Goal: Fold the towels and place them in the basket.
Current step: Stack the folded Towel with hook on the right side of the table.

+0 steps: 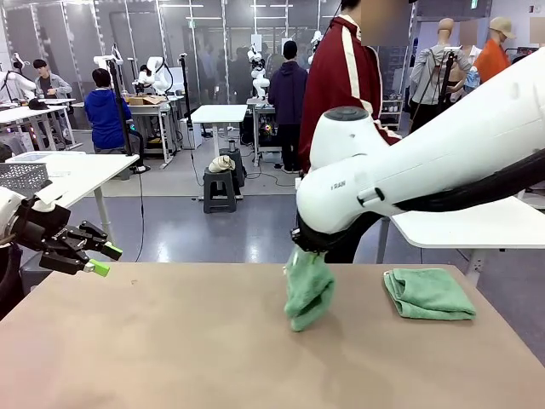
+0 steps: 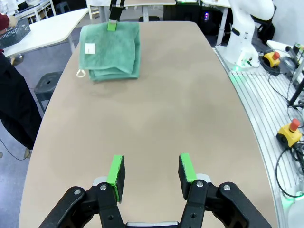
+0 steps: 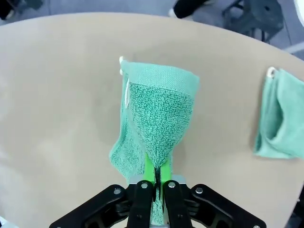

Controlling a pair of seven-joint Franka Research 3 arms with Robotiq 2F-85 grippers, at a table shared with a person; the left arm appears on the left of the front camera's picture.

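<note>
We're looking over a tan counter (image 1: 170, 341) into a big workshop: grey glossy floor (image 1: 213, 226), white tables (image 1: 217, 113) spread about, a dark stool (image 1: 219, 189) in the middle, glass partition walls (image 1: 170, 43) behind, people standing and sitting among the benches.

The right gripper (image 3: 156, 178) is being mostly hidden in the front view behind its own white arm, so only a bit of its black body and the hanging towel (image 1: 307, 290) are showing below. In the right wrist view the folded towel (image 3: 280, 118) is being cut off by the right edge. The person's (image 1: 341, 85) lower body is being blocked by the arm.
</note>
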